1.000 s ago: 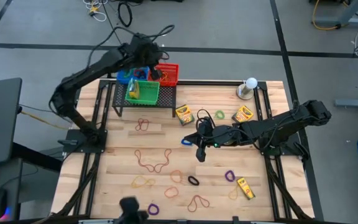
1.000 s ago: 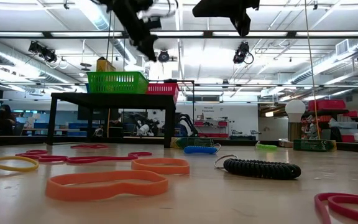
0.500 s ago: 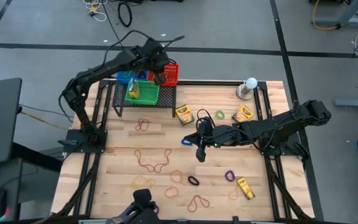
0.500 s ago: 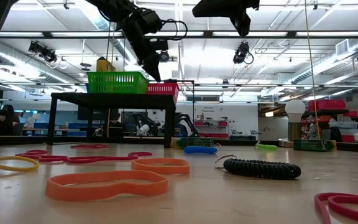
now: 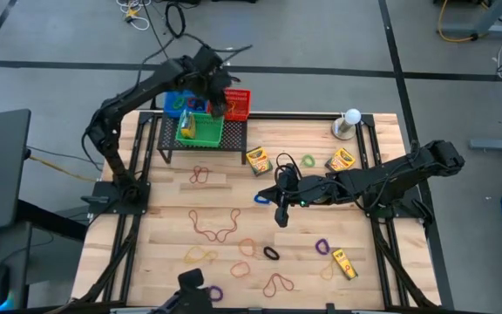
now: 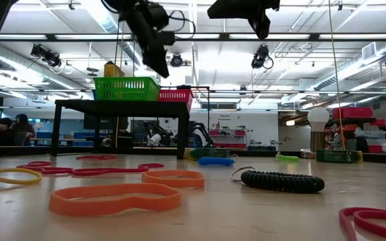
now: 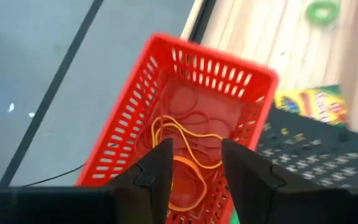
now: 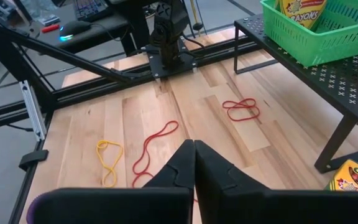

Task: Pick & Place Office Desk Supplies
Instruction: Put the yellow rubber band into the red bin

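Your left arm reaches up and over the black perforated metal shelf [image 5: 200, 142] at the counter's far left, its left gripper [image 7: 193, 163] hanging above the red plastic mesh basket [image 7: 143, 127] with the fingers [image 7: 156, 169] apart and nothing between them. Your right arm stretches high over mid-counter, its right gripper [image 8: 194, 163] pressed together and empty.

Thin yellow and orange rubber-band loops [image 7: 180, 149] lie tangled on the red basket's floor (directly under the left fingers). More thin loops [image 5: 217, 223], red, orange, purple and black, lie scattered over the wooden counter [image 5: 155, 227].

The green plastic mesh basket [image 8: 310, 35] on the shelf holds a yellow crayon box [image 8: 301, 12]; other yellow crayon boxes [image 5: 258, 160] lie flat on the counter.
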Motion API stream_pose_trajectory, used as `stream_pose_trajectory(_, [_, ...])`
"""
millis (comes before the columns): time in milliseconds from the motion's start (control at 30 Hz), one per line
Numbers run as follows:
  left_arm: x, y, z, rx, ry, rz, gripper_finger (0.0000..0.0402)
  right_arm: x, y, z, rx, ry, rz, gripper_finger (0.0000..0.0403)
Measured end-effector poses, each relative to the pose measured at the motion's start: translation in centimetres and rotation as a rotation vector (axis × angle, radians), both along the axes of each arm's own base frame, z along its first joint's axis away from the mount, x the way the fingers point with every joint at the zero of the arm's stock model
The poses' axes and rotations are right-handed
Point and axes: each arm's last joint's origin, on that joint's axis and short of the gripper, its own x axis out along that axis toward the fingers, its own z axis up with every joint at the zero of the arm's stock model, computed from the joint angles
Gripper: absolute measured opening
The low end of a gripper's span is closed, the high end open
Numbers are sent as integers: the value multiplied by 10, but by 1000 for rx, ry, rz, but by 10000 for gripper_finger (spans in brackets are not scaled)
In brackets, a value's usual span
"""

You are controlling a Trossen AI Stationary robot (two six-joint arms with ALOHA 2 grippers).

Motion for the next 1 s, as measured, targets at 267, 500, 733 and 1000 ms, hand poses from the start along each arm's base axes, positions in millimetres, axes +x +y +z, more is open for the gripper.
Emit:
stream_pose_trajectory(267, [-11, -20, 55, -8, -178, 107, 92, 0, -1, 0, -25, -1, -21, 10])
stream_pose_trajectory(500, [7, -61, 73, -59, -315, -72, 8, -1, -3, -1, -91, 15, -84, 11])
stream_pose_trajectory(733, [28, -91, 65, -74, -362, -210, 8, -3, -3, -3, -107, 32, -121, 11])
stream_pose_trajectory(1000, [10, -115, 10, -109, -439, -208, 8, -7, 1, -7, -86, 64, -157, 11])
